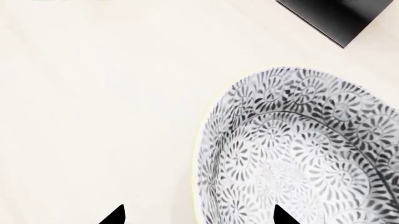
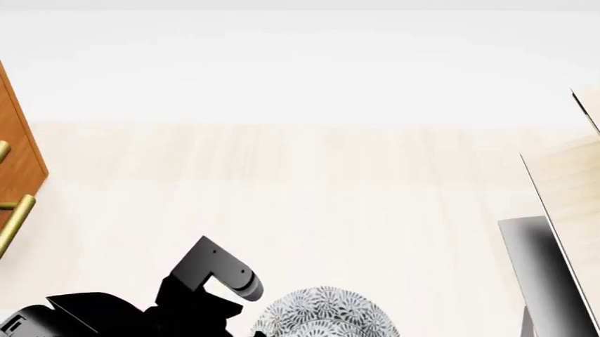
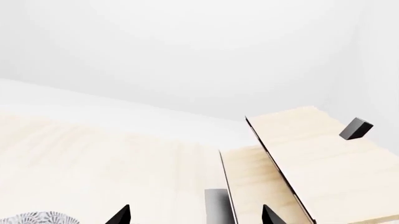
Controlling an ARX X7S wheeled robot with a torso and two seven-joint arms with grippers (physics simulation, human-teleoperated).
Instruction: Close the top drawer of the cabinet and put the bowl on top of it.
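Observation:
The bowl (image 1: 299, 154), white with a dense grey floral pattern and a thin cream rim, sits on the pale floor. In the head view the bowl (image 2: 324, 312) lies at the bottom centre, just right of my left arm. My left gripper (image 1: 198, 215) is open, one fingertip over the floor and the other over the bowl's inside, straddling the rim. The cabinet (image 2: 19, 147) shows only as an orange-brown edge with brass bar handles (image 2: 14, 221) at the far left; whether its top drawer is open cannot be told. My right gripper (image 3: 194, 215) is open over bare floor.
A pale plywood structure (image 2: 567, 182) with a black base (image 2: 539, 270) stands at the right. The same plywood structure (image 3: 305, 158) fills the right wrist view's right side, with a small dark block (image 3: 356, 128) on it. Pale wooden floor stretches between cabinet and structure.

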